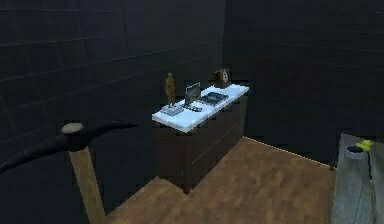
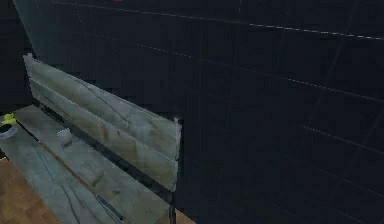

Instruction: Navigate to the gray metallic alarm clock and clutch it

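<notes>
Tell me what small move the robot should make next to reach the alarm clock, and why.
Probably drive forward a little toward the cabinet: the small object that may be the clock sits at its far end, well ahead, with bare wood floor between.

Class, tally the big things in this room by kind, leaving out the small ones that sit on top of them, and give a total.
Cabinet: 1
Bench: 1
Pickaxe: 1
Total: 3
</notes>
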Available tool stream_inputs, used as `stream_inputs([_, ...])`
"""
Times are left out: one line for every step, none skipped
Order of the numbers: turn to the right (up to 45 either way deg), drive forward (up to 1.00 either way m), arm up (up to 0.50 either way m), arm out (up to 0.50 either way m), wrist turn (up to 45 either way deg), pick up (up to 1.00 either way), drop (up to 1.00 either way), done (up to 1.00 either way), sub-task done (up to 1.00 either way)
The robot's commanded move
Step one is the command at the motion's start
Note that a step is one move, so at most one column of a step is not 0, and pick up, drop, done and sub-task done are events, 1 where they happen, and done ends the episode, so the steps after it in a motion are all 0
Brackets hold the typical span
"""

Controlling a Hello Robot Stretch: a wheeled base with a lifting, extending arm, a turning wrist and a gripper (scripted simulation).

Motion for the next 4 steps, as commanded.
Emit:
stream_inputs([0.0, 0.40, 0.00, 0.00, 0.0, 0.00, 0.00, 0.00, 0.00])
stream_inputs([36.0, 0.00, 0.00, 0.00, 0.0, 0.00, 0.00, 0.00, 0.00])
stream_inputs([0.0, 0.70, 0.00, 0.00, 0.0, 0.00, 0.00, 0.00, 0.00])
stream_inputs([-45.0, 0.00, 0.00, 0.00, 0.0, 0.00, 0.00, 0.00, 0.00])
